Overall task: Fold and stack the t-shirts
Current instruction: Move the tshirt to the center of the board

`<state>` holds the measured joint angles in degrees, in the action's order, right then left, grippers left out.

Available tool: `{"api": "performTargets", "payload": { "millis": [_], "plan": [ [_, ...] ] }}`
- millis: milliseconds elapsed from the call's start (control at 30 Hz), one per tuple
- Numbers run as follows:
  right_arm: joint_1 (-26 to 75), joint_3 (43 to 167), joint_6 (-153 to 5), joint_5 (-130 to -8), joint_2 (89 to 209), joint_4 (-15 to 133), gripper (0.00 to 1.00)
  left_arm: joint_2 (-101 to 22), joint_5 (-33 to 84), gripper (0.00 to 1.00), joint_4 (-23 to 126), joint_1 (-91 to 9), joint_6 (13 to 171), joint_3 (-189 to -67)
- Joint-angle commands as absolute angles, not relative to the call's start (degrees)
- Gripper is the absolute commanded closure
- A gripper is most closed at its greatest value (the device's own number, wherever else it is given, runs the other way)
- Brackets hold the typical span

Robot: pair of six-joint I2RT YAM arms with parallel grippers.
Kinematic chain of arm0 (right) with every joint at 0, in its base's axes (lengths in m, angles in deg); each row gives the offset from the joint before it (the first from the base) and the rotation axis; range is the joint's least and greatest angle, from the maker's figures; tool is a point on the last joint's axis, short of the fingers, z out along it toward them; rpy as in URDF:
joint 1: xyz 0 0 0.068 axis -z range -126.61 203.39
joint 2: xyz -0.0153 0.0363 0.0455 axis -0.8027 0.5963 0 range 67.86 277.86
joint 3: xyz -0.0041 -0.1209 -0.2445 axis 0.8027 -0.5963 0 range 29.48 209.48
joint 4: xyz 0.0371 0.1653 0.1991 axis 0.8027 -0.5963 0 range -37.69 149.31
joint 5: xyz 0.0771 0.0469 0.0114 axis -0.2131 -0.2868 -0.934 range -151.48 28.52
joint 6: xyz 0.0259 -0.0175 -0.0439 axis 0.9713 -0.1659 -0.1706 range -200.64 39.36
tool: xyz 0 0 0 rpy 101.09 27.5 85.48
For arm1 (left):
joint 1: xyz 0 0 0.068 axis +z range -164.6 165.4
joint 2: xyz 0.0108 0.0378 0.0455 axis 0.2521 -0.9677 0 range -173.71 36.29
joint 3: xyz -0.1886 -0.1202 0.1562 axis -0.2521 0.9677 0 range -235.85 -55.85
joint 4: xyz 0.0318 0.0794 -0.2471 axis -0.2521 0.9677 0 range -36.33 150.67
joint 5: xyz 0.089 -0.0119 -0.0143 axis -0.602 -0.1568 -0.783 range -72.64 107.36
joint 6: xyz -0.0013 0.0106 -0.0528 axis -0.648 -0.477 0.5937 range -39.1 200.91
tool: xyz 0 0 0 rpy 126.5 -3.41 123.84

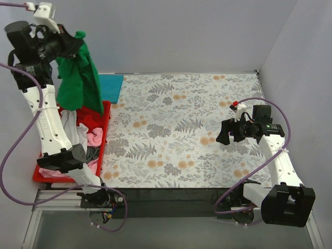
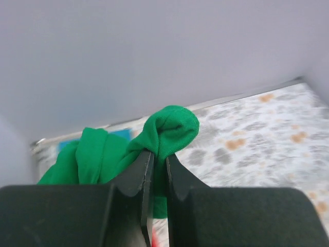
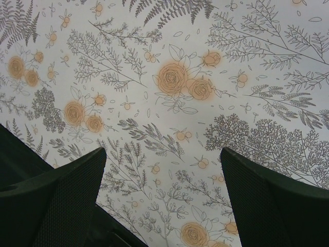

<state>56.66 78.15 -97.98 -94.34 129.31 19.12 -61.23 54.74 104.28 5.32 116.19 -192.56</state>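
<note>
The left arm is raised high at the far left. Its pincer (image 2: 159, 158) is clenched on a bunched fold of the bright green t-shirt (image 1: 78, 78). In the left wrist view the two fingers stand almost together, with green cloth pinched between them and a rolled knob of fabric bulging above the tips. The rest of the shirt hangs in loose folds in the air, above the far end of the red plastic tray (image 1: 106, 136).

The tray lies along the left edge of the table (image 1: 171, 194). It holds a jumbled heap with a pink t-shirt (image 1: 95, 139), a white one (image 1: 78, 132) and a dark grey one (image 1: 92, 153) tangled together. A red patch under the hanging hem may be cloth or the tray floor; the view does not settle it.

A teal-blue t-shirt (image 1: 110, 85) lies flat at the far left corner, just beyond the tray and partly hidden by the green one.

The right pincer (image 3: 163, 154) is released, its fingers spread wide above the grey floral table cloth (image 1: 176, 129) on the right side, grasping nothing.
</note>
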Motion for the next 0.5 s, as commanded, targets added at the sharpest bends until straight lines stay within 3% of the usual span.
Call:
{"api": "performTargets", "payload": {
  "millis": [0, 300, 400, 433, 467],
  "plan": [
    [56.7, 79.6, -98.6, -95.4, 128.2, 19.4, 0.01, -58.8, 58.7, 1.0, 94.5, -5.4, 124.4, -193.5],
    [56.8, 80.2, -98.4, -94.8, 127.9, 19.5, 0.02, -64.9, 60.1, 1.0, 79.3, -27.1, 138.6, -198.2],
    [56.9, 80.9, -98.4, -94.4, 127.5, 19.4, 0.02, -63.9, 64.3, 1.0, 76.3, -29.9, 143.4, -190.3],
    [56.9, 81.2, -98.5, -93.8, 127.3, 19.0, 0.02, -62.2, 68.1, 0.97, 76.3, -29.9, 143.7, -186.8],
    [56.8, 81.9, -98.7, -93.5, 127.2, 18.7, 0.02, -60.8, 69.0, 0.83, 78.3, -29.9, 143.2, -183.1]
  ]
}}
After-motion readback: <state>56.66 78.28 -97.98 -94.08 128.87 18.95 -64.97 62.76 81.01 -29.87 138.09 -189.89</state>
